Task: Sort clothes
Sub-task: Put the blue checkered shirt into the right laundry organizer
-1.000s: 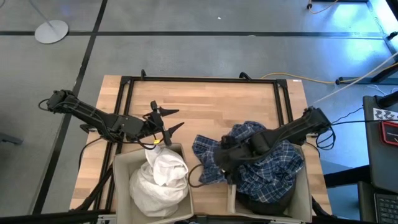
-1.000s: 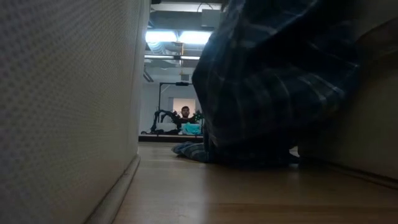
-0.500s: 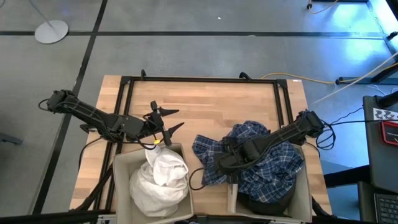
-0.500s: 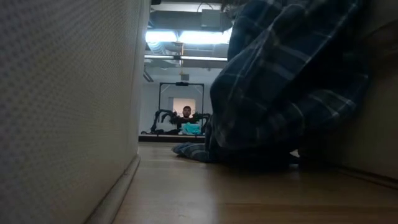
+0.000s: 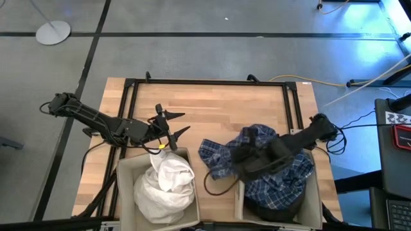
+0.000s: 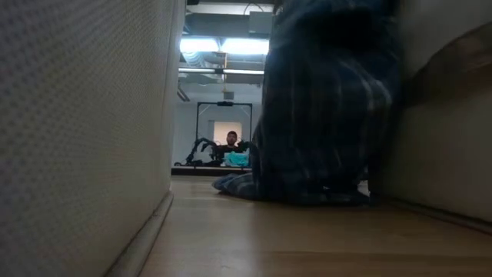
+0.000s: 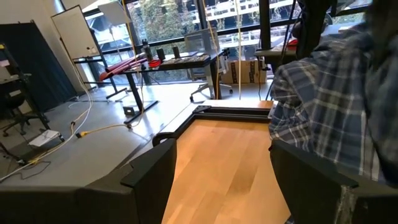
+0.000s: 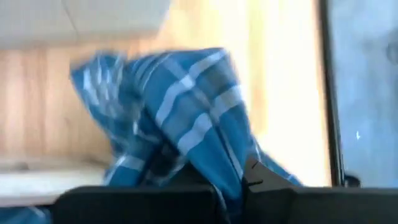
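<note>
The blue-and-white plaid shirt [image 5: 282, 170] lies heaped over the right beige box [image 5: 316, 192], and one flap [image 5: 215, 157] lies spread on the table beside it. It also shows in the low view [image 6: 323, 100]. My right gripper [image 5: 249, 168] is over the box's left wall, shut on the shirt. A dark garment [image 5: 273, 210] lies under the shirt in that box. The large white garment [image 5: 166, 185] fills the left beige box [image 5: 126, 172]. My left gripper [image 5: 172, 126] is open and empty above the table behind the left box. My right gripper pinches a bunched fold of the plaid shirt [image 8: 214, 165] between its two fingers, coming slanting down from the table's right side. How many layers it holds, I cannot tell. The shirt's bulk rests on the right box, and its flap lies slack on the table.
The two boxes stand side by side at the table's near edge, with a narrow gap between them [image 6: 261, 231]. A black frame [image 5: 212, 82] runs round the far part of the table. The bare wood [image 5: 225, 112] behind the boxes is free. A cable loop [image 5: 215, 185] of my right gripper hangs above the gap between the boxes.
My right gripper has risen a little over the right box and has just shut on the plaid shirt. The near part of the shirt's flap has been drawn off the table toward the box; the far part of the flap has stayed.
</note>
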Robot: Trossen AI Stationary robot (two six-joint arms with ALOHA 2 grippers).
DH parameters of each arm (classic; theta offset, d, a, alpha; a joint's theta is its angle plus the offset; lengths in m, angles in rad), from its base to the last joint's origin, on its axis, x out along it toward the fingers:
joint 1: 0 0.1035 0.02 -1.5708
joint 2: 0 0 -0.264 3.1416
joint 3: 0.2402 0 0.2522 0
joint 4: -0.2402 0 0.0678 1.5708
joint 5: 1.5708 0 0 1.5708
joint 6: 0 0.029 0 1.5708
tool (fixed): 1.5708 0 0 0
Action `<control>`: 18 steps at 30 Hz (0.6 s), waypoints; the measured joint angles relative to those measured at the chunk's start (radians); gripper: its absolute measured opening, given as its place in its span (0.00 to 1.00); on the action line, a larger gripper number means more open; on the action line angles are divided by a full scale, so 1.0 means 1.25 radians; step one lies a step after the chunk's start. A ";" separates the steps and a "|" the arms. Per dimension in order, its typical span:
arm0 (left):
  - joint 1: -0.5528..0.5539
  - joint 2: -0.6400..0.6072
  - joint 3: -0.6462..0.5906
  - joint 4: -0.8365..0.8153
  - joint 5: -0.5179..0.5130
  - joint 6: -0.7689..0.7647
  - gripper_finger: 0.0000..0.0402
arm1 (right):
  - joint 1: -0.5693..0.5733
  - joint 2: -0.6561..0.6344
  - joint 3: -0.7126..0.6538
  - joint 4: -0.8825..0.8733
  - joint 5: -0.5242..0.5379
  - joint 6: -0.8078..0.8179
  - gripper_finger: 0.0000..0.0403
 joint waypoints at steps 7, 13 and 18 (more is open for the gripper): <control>0.000 0.000 0.000 -0.004 0.000 0.000 0.63 | 0.089 -0.088 0.065 -0.006 0.116 0.084 0.01; 0.000 0.000 0.000 -0.006 0.000 0.001 0.63 | 0.168 -0.177 0.061 -0.006 0.056 0.193 0.02; 0.000 0.000 0.000 -0.006 0.000 0.002 0.63 | 0.235 -0.224 0.061 -0.005 0.069 0.270 0.01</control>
